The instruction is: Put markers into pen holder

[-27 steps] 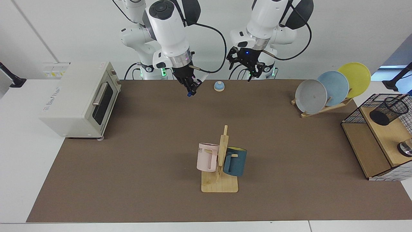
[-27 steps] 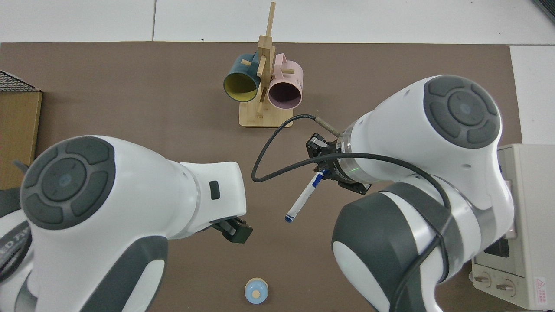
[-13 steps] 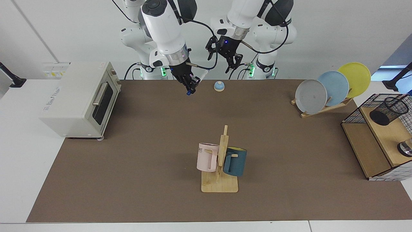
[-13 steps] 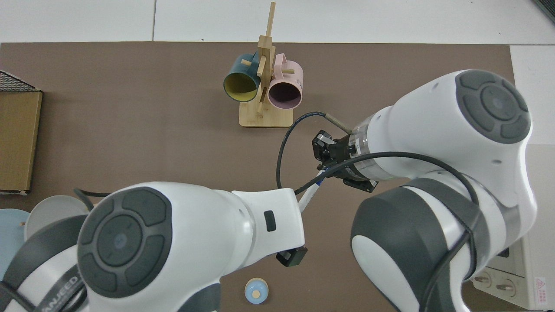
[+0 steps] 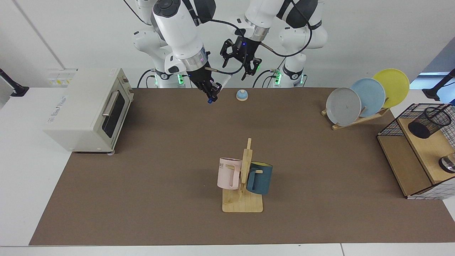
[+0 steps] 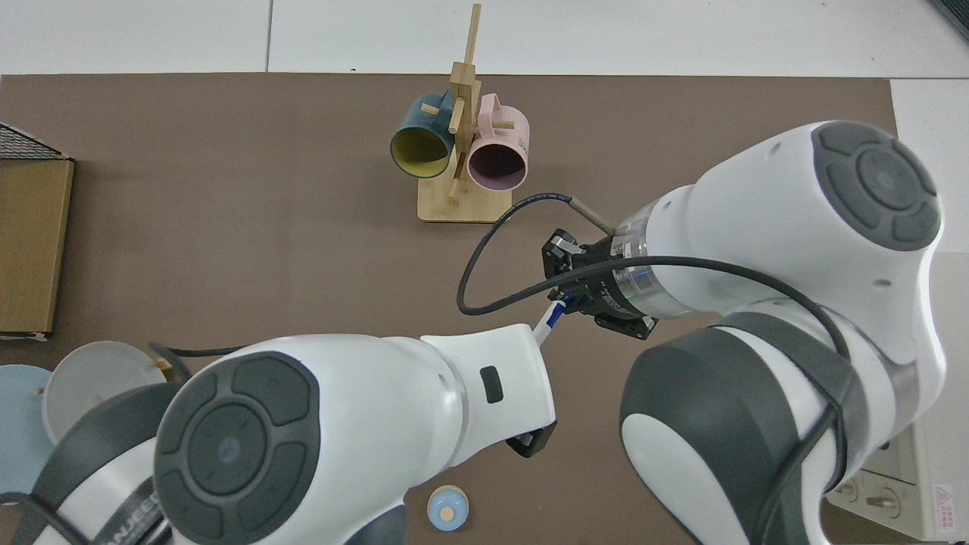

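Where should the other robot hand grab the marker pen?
Probably on the bare barrel of the slim white marker pen, away from the end the right tool is shut on. The open left tool should come from the side, with its fingers across the thin, tilted barrel.

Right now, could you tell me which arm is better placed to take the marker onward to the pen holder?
Probably left: its open left gripper hovers beside the marker in the right gripper, and the pen holder stands on its side.
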You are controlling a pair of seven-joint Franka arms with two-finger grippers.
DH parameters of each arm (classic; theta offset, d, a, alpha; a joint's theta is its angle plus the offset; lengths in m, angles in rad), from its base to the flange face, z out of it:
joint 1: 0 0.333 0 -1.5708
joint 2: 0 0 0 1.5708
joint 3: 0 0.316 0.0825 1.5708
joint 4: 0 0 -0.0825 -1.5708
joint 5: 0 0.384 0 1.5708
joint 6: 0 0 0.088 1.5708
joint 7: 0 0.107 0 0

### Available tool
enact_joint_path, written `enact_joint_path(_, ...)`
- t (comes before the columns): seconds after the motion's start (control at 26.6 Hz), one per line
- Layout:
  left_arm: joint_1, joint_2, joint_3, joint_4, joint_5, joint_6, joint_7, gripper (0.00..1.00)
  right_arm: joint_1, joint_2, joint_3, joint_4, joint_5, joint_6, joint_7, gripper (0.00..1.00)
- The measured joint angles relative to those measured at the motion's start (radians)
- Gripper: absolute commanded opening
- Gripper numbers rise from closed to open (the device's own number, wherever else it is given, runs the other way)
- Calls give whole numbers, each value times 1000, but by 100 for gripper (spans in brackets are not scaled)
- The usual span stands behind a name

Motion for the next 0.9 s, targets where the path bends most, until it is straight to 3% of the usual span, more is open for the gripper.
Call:
enact_joint_path(0.15,16,7,0,0,0,10,0,84,0,-1,-1,0,23,6,0,0)
enact_joint_path(0.9,23,20,-3,5,-2,24,-45,29,2,-8,2,-8,33,39,9,0)
